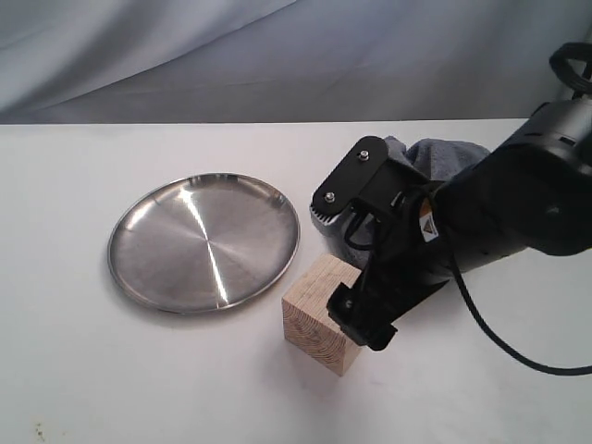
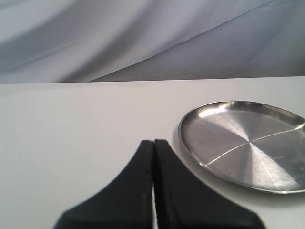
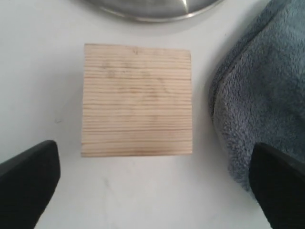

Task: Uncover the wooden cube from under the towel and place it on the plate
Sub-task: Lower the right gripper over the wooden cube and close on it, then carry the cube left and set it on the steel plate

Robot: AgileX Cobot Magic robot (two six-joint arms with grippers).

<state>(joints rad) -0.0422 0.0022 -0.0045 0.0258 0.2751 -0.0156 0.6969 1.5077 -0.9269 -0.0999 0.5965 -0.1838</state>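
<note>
The wooden cube (image 1: pixel 319 314) (image 3: pixel 137 99) stands bare on the white table, just right of the silver plate (image 1: pixel 203 242) (image 2: pixel 243 143) (image 3: pixel 152 9). The blue-grey towel (image 1: pixel 435 157) (image 3: pixel 259 100) lies bunched behind and to the right of the cube, partly hidden by the right arm. My right gripper (image 1: pixel 356 310) (image 3: pixel 155 183) hovers above the cube's right side, open wide, with nothing between its fingers (image 3: pixel 28 176). My left gripper (image 2: pixel 153 143) is shut and empty, well above the table and short of the plate; the exterior view does not show it.
The white table (image 1: pixel 92 370) ends at a draped grey-blue backdrop (image 1: pixel 277 55). A black cable (image 1: pixel 504 342) loops from the right arm down to the table at the right.
</note>
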